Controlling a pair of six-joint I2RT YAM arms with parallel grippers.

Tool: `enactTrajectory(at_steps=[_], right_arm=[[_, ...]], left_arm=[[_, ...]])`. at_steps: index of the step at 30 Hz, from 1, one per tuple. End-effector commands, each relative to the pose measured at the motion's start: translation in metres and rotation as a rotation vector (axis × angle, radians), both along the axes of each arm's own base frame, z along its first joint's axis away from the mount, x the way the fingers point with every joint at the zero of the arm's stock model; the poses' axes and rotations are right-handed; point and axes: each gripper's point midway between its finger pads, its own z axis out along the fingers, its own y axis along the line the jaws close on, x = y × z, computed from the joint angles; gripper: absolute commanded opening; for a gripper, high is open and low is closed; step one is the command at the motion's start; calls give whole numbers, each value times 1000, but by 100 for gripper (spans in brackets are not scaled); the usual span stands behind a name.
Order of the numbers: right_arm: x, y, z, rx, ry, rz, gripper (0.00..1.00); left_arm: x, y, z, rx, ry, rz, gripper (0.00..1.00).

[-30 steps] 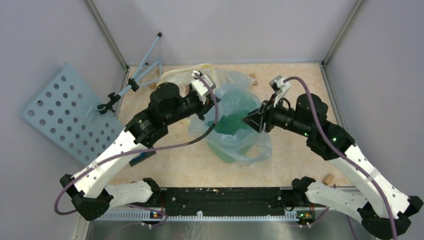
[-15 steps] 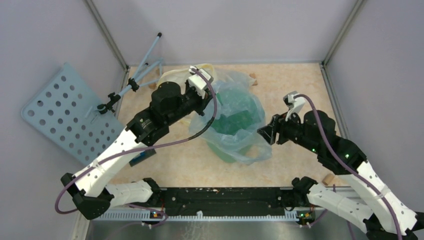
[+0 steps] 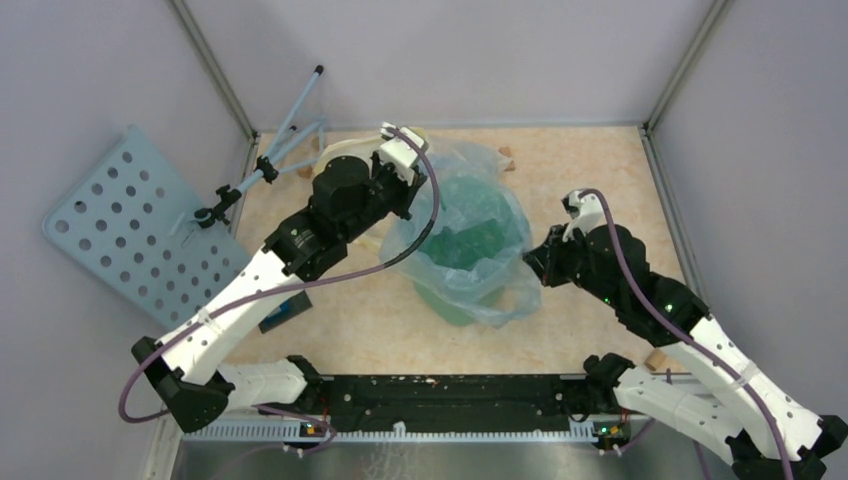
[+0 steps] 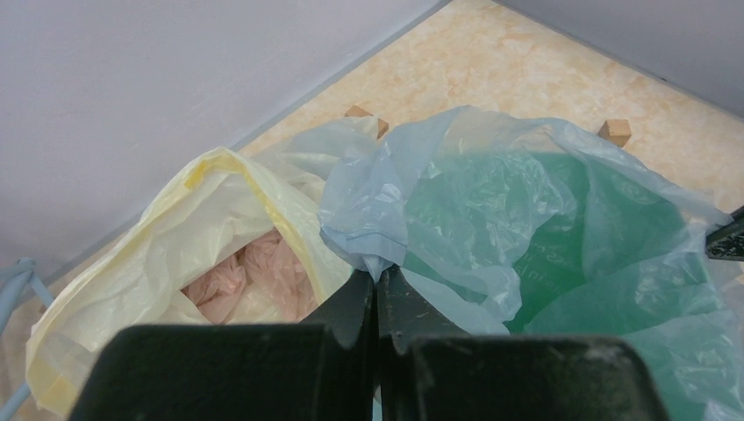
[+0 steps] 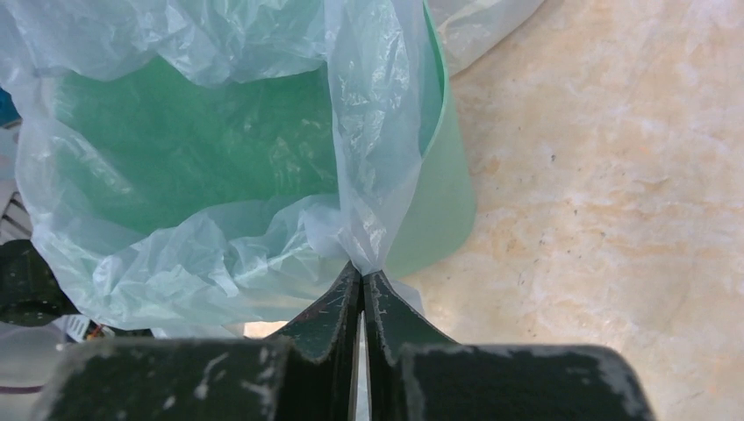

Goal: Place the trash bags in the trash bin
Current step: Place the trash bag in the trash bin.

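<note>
At the middle of the table [image 5: 614,175], as seen from where I stand:

Item 1. Trash bag [image 4: 456,193]: thin pale-blue film, spread over the mouth of the trash bin [image 5: 443,202] and sagging partly into it. Loose folds hang outside the near rim.

Item 2. Left gripper [image 4: 377,285]: jaws pressed together on a bunched corner of the film at the far-left rim.

Item 3. Right gripper [image 5: 361,276]: jaws likewise clamped on a pinch of film at the right rim, just outside the bin wall.

Hazards, by my judgement: the film stretched between the two pinches may tear or slip free if either arm pulls outward. The bin looks light and nothing pins it, so it may tip or slide. A hem drawn down unevenly would leave the bag half out.

Clearance: bare table to the right and near side of the bin gives the right arm ample room. The left side is tight, since the whitish yellow-rimmed bag [image 4: 158,254] lies just beside the bin, with the back wall close behind
</note>
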Motion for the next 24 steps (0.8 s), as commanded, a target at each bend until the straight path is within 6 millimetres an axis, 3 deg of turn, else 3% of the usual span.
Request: enactTrajectory(at_steps=[1, 14, 24], right_arm=[[8, 1, 23, 76, -80, -37, 0], [9, -7, 18, 50, -80, -72, 0], [7, -9, 15, 54, -82, -71, 0]], left_arm=[[19, 6, 24, -61, -55, 49, 0], [70, 37, -10, -22, 5, 69, 0], [97, 48, -71, -10, 103, 106, 0]])
